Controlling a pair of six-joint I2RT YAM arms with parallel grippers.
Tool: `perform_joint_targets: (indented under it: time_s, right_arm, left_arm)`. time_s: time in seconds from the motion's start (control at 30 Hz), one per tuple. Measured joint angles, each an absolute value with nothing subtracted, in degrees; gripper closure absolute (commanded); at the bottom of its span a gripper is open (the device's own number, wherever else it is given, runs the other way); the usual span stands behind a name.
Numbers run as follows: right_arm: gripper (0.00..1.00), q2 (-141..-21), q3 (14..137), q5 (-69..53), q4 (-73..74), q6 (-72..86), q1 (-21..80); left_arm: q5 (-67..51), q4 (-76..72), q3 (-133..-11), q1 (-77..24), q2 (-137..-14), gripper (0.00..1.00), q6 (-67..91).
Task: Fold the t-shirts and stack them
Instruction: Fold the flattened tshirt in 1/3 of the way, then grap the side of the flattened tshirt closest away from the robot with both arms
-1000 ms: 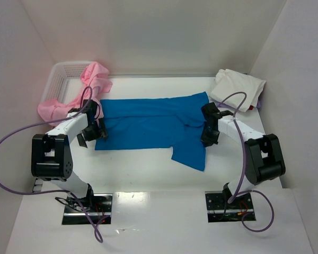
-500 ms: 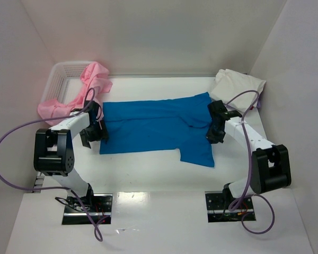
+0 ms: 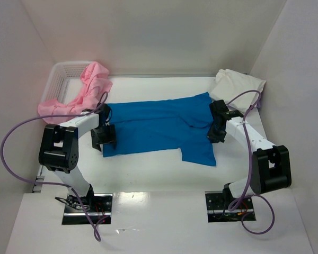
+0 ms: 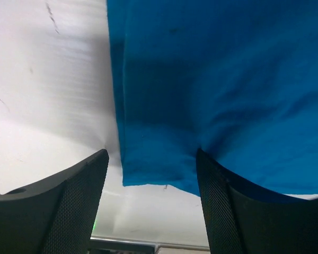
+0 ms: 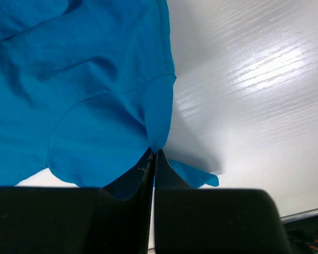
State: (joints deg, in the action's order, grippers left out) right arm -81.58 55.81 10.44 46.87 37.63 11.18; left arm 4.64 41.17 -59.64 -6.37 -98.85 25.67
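Observation:
The bright blue t-shirt (image 3: 159, 127) lies spread across the table's middle, one sleeve hanging toward the front. My left gripper (image 3: 105, 138) is open over the shirt's left hem corner (image 4: 148, 174), which lies between its fingers (image 4: 74, 201). My right gripper (image 3: 216, 131) is shut on the blue shirt's right edge, the cloth (image 5: 95, 106) pinched and lifted at the fingertips. Pink t-shirts (image 3: 79, 95) spill out of the basket at the back left. A cream-white t-shirt (image 3: 237, 87) lies crumpled at the back right corner.
A white lattice basket (image 3: 61, 74) stands at the back left against the wall. White walls close the table at the back and both sides. Purple cables loop from both arms. The arm bases (image 3: 87, 203) sit at the near edge.
The blue shirt has slid to the right with my right gripper holding its edge. My left gripper has moved right and inward onto the shirt's left hem corner.

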Motion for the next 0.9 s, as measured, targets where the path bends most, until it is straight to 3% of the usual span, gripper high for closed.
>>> perform_joint_targets:
  time_s: [0.13, 0.4, 0.53, 0.63, 0.77, 0.9]
  right_arm:
    - [1.00, -81.58, 55.81, 10.46, 46.76, 37.63, 11.18]
    - [1.00, -81.58, 55.81, 10.33, 46.72, 37.39, 11.18]
    - [1.00, -81.58, 55.81, 10.31, 46.70, 37.36, 11.18]
    - [1.00, -81.58, 55.81, 10.33, 46.68, 37.36, 11.18]
    - [1.00, -81.58, 55.81, 10.22, 46.54, 37.21, 11.18]
    - [1.00, -81.58, 55.81, 10.07, 46.44, 36.75, 11.18]
  left_arm:
    - [4.58, 42.92, -59.81, -7.33, -98.96, 0.29, 26.06]
    - [4.73, 45.65, -60.88, -7.35, -98.96, 0.61, 27.46]
    - [5.08, 46.28, -61.30, -7.35, -98.96, 0.65, 27.59]
    - [5.23, 46.65, -61.30, -7.40, -98.96, 0.75, 27.92]
    - [5.30, 46.94, -61.30, -7.62, -98.96, 1.00, 28.73]
    - [5.91, 47.24, -61.30, -7.68, -98.78, 1.00, 28.84]
